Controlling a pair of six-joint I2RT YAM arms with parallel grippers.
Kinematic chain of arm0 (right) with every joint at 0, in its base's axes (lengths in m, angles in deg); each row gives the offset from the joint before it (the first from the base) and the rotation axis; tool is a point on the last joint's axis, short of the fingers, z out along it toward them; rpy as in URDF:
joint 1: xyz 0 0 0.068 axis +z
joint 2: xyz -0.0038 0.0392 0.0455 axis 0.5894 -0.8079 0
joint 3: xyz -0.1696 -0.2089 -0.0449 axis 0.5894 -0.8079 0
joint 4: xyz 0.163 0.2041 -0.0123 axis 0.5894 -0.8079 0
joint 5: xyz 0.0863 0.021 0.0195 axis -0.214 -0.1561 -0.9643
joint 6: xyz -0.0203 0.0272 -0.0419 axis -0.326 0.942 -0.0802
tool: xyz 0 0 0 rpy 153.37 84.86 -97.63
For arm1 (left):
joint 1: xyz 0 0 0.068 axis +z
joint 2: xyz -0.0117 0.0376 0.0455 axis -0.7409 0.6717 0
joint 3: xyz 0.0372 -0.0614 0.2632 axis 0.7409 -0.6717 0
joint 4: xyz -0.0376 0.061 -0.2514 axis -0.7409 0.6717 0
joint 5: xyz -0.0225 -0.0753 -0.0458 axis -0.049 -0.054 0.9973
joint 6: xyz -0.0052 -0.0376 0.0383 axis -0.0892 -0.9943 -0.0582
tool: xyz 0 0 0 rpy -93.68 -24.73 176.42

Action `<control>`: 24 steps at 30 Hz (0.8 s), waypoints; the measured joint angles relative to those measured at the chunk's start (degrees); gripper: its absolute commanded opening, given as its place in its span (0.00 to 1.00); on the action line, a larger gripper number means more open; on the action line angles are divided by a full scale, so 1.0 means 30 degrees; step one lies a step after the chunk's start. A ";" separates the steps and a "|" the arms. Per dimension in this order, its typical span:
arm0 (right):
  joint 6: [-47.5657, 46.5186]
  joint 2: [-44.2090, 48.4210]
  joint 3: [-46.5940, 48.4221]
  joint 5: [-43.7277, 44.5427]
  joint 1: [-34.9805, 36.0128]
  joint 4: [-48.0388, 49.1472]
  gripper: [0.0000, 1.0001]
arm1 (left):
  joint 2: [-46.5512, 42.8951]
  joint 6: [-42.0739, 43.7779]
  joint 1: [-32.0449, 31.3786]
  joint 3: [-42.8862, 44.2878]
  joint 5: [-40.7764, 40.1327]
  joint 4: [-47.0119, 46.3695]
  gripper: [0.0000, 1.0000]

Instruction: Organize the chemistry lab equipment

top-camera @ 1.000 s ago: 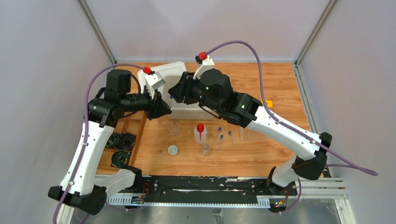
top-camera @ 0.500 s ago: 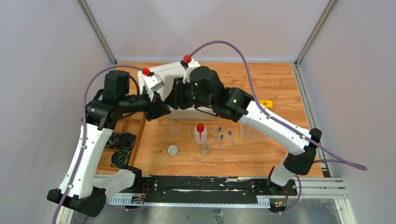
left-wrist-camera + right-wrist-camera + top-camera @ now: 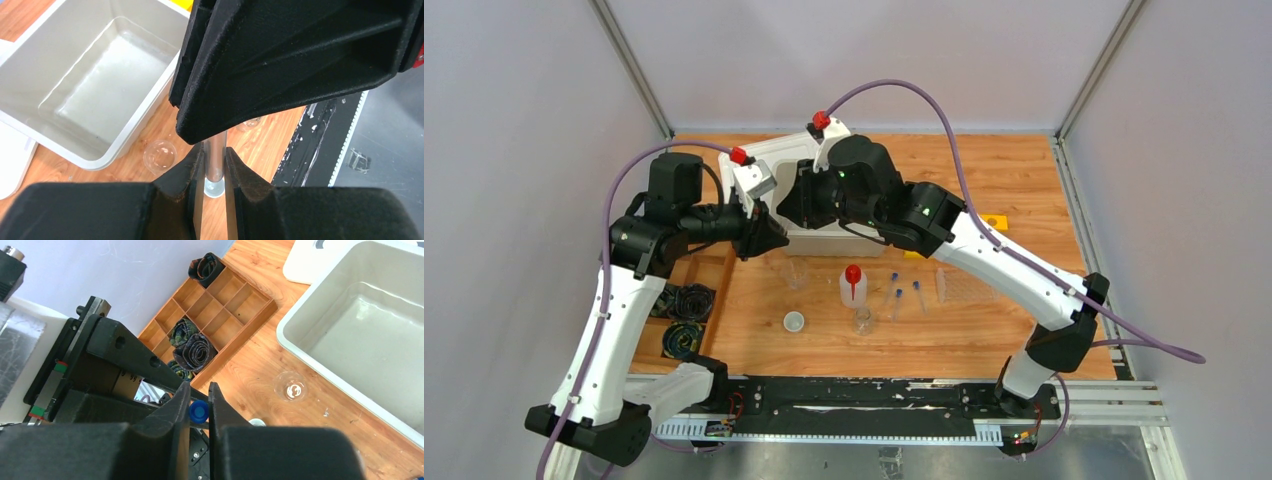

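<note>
The left gripper [image 3: 215, 166] was clamped on the test tube [image 3: 215, 152], glass body squeezed tight! The right gripper [image 3: 199, 407] pinched its blue cap [image 3: 198, 413]. A white bin [image 3: 322, 305] sat just beside both.

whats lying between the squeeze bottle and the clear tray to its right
Three small blue-capped test tubes lie between the squeeze bottle and the clear tray, touching neither. The top external view shows this.

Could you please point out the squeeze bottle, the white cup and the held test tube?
squeeze bottle [image 3: 852, 292]: top external view, on its white body.
white cup [image 3: 794, 321]: top external view, on its centre.
test tube [image 3: 198, 412]: right wrist view, on its blue cap.
</note>
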 measured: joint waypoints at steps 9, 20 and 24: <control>-0.0525 0.0117 -0.0029 0.0306 -0.0102 -0.0801 0.00 | 0.0066 0.0058 0.0000 0.0015 -0.0503 -0.0007 1.00; -0.2805 0.5515 -0.6601 0.5180 -0.1253 -0.2353 0.00 | 0.0736 -0.1071 -0.0007 0.0189 -0.2659 0.0000 1.00; -0.3577 0.8961 -1.1417 0.8531 -0.1931 -0.2164 0.00 | 0.0801 -0.1355 -0.0007 0.0291 -0.3169 0.0000 1.00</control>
